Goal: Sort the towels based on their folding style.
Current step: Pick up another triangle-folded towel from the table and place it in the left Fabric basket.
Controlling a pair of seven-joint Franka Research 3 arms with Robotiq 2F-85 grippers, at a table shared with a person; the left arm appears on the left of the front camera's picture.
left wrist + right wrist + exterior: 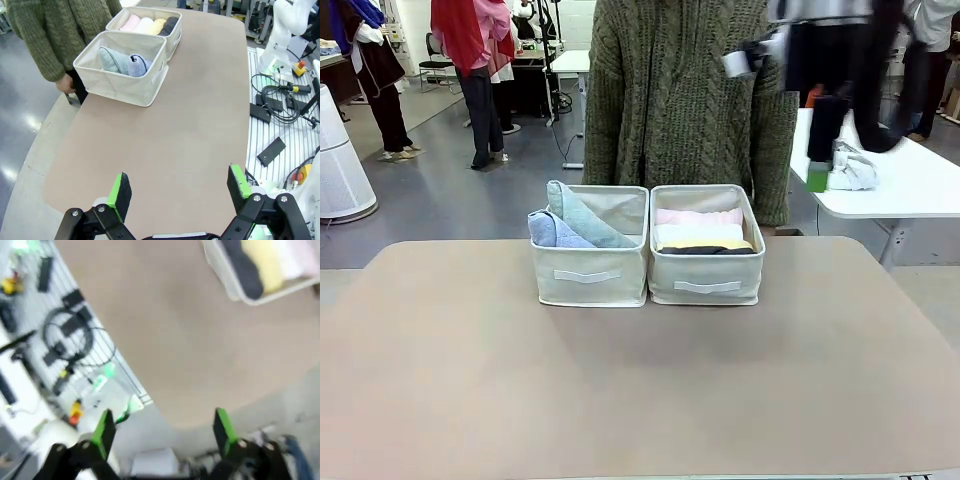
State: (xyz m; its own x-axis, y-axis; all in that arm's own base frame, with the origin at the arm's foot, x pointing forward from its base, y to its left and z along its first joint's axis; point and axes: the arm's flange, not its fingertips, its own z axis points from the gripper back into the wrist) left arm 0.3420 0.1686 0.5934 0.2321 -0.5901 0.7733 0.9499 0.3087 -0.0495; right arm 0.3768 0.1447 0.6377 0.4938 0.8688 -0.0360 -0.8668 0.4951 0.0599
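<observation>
- We count two cream fabric bins side by side, touching, at the far middle of the tabletop (640, 380); each has a strap handle on its near wall.
- The left bin (588, 276) holds two cone-shaped terry towels: a light blue towel (552, 232) and a pale grey-green towel (582, 216), leaning against each other with the grey-green one rising above the rim.
- The right bin (706, 278) holds four rolled, cylinder-shaped towels lying in a row: a pale pink towel (698, 216) farthest back, then a white towel (698, 232), a yellow towel (705, 243) and a dark grey towel (705, 250) nearest us.
- That makes six soft towels in all, every one inside a bin.
- A person in a green cable-knit sweater (670, 90) stands just behind the bins.
- Our left gripper (180, 192) hangs above the bare near part of the tabletop, its green-padded fingers (120, 190) spread wide and grasping nothing.
- Our right gripper (162, 432) is blurred, raised off the tabletop's edge; its fingers (224, 426) are likewise released, with nothing between them.
</observation>
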